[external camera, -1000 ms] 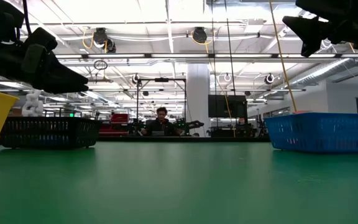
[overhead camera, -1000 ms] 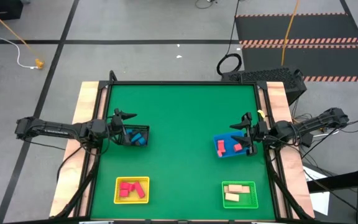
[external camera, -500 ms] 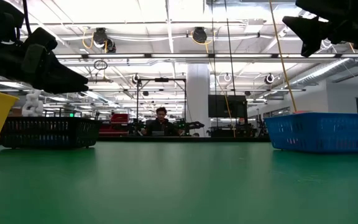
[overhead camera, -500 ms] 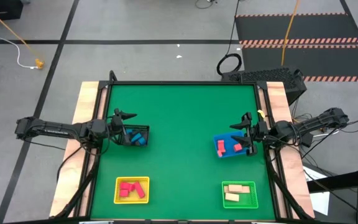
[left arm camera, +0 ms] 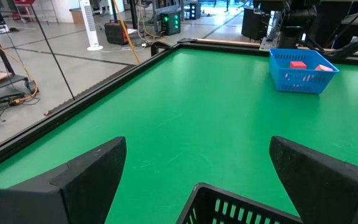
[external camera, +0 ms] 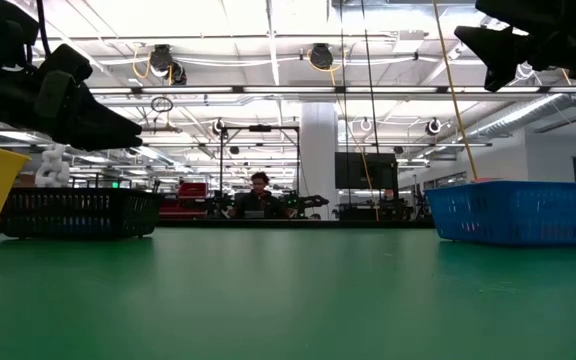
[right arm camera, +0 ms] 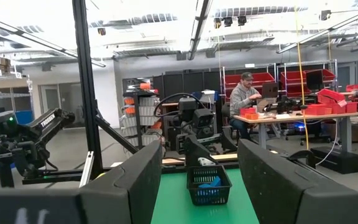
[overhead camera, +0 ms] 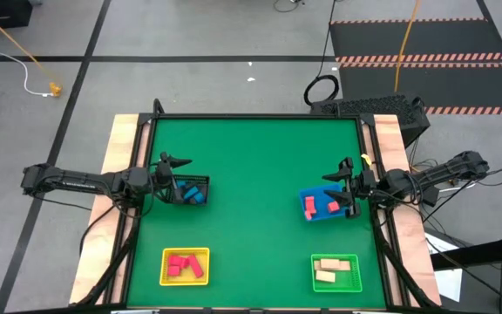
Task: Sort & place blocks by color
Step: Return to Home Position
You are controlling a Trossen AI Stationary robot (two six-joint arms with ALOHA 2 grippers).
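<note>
Four small trays stand on the green table. The black tray (overhead camera: 192, 189) at the left holds blue blocks (overhead camera: 197, 194). The blue tray (overhead camera: 314, 215) at the right holds red and salmon-pink blocks (overhead camera: 321, 206). The yellow tray (overhead camera: 166, 269) near the front left holds red blocks (overhead camera: 181, 264), and the green tray (overhead camera: 354, 272) near the front right holds cream blocks (overhead camera: 329, 269). My left gripper (overhead camera: 179, 180) hangs open above the black tray's left side (left arm camera: 241, 208). My right gripper (overhead camera: 342, 187) hangs open above the blue tray's right side, tipped slightly upward.
The middle of the green table (overhead camera: 255, 192) lies bare between the trays. A raised black rim (overhead camera: 255, 116) runs round the table. Beyond the table a person (right arm camera: 244, 99) sits at a desk. In the low view the black tray (external camera: 78, 213) and blue tray (external camera: 518, 210) stand far apart.
</note>
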